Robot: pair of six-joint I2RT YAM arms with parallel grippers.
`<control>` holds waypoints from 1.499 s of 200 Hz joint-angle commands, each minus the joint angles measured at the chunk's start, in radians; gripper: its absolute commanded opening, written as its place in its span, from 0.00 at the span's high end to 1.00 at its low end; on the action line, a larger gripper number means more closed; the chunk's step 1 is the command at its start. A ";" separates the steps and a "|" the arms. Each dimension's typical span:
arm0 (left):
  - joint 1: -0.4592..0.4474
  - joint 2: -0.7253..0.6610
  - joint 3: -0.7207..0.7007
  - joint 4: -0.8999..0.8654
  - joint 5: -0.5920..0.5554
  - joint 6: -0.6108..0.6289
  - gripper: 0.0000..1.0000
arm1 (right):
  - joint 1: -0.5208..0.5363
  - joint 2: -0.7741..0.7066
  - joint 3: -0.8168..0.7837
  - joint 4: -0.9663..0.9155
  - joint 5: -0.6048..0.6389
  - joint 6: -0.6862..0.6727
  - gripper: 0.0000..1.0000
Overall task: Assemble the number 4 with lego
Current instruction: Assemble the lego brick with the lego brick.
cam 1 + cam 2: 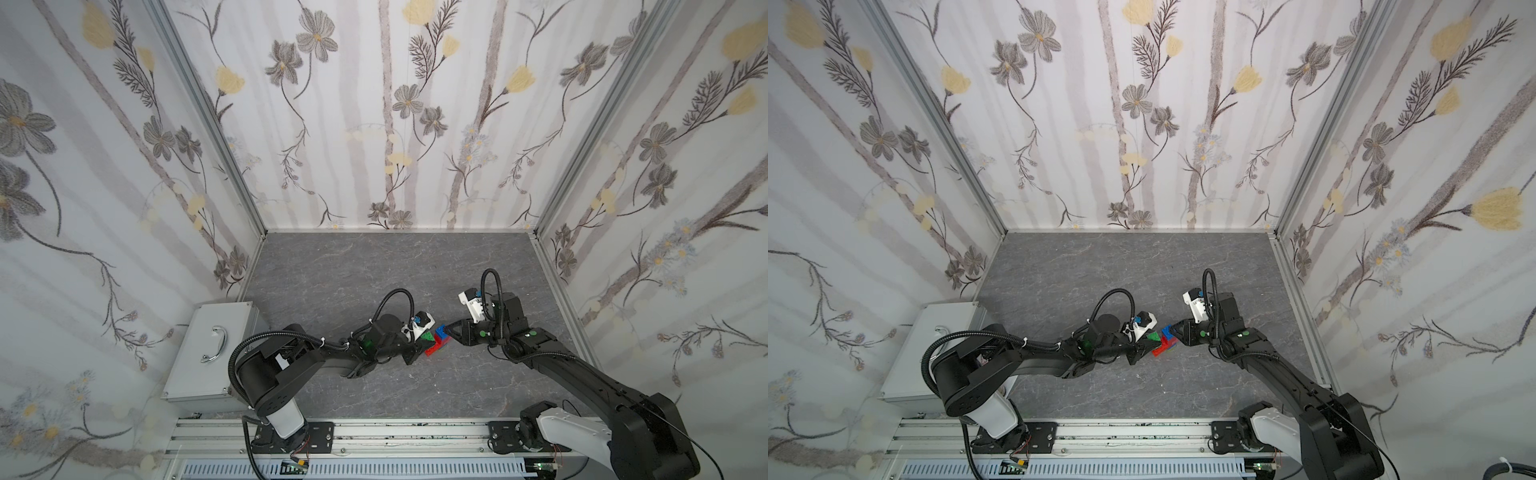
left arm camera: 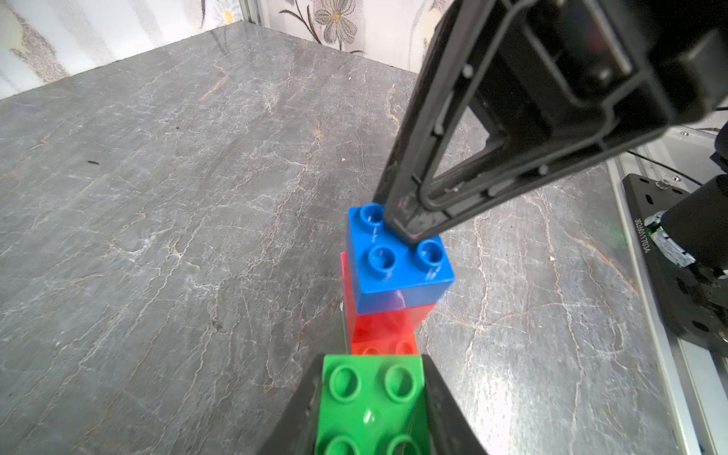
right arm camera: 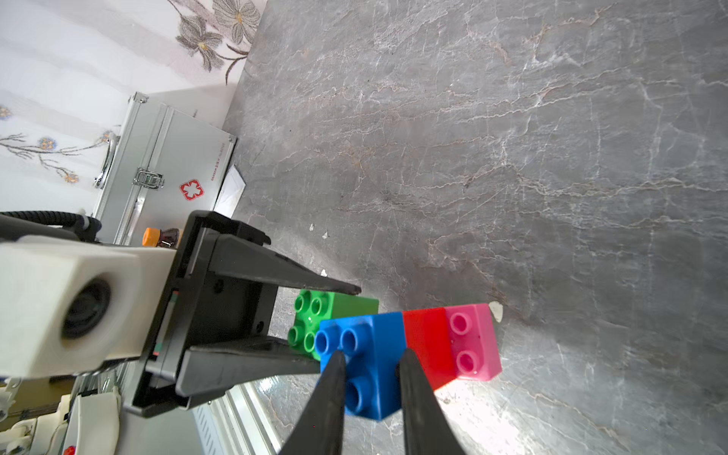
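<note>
The lego is joined into one small cluster at mid table in both top views. My left gripper is shut on the green brick, which sits between its two black fingers. A blue brick adjoins the green brick, with a red brick and a pink brick behind it. My right gripper straddles the blue brick, one finger on its studded face, the other against the opposite side. From above, the two grippers meet over the blue brick and a red brick.
A silver metal case with a handle lies at the table's left edge, and a small bottle with an orange cap stands by it. Aluminium rails run along the front. Patterned walls close in three sides. The grey tabletop stretches behind the arms.
</note>
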 commanded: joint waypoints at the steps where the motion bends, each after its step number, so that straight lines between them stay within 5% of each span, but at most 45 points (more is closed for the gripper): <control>1: 0.001 0.003 0.008 -0.043 -0.001 0.015 1.00 | 0.002 0.016 -0.021 -0.164 0.096 0.024 0.78; 126: -0.021 0.039 0.055 -0.055 -0.052 -0.062 0.99 | 0.004 -0.004 -0.068 -0.144 0.149 0.102 1.00; 234: -0.058 0.057 0.019 0.018 -0.225 -0.123 0.99 | 0.005 0.010 -0.076 -0.145 0.165 0.130 1.00; 300: -0.080 0.081 0.014 0.054 -0.195 -0.099 0.95 | 0.006 0.013 -0.074 -0.158 0.174 0.129 1.00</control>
